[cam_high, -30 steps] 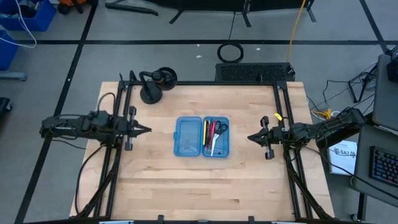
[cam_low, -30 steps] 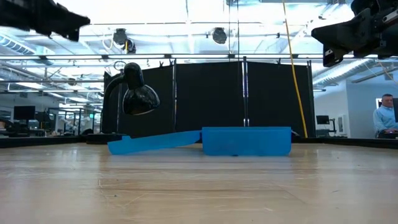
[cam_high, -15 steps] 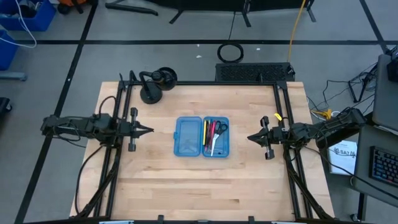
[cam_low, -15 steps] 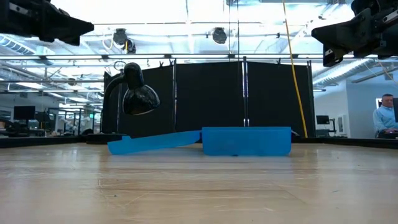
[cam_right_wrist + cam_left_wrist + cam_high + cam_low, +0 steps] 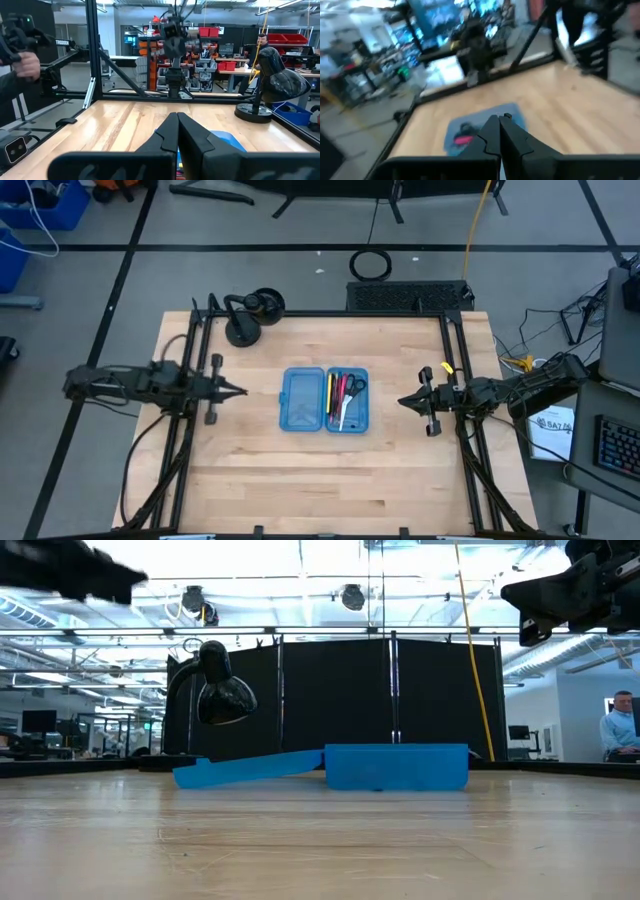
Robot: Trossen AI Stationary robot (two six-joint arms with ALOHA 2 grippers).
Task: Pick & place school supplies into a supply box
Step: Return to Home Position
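Showing the desk (image 5: 320,480) from its near edge outward, with bare wood nearest. At mid-desk sits the blue supply box (image 5: 302,400), hinged open and lying flat. Its left half is bare, and its right half holds the school supplies (image 5: 344,398): scissors, pink markers, a yellow pencil and pens, lying lengthwise. The left gripper (image 5: 240,390) hangs over the desk's left side and the right gripper (image 5: 401,402) over its right side. Both are raised, point inward and are well apart from the box, with jaws pressed together on nothing. A black desk lamp (image 5: 252,315) stands at the far left corner, and a person (image 5: 622,725) sits in the room beyond.

Judged risk: the packing looks complete, but the box still lies open. An arm dipping low or swinging inward could clip the box wall and slide it. The left arm, drifting toward the far side, could strike the lamp.
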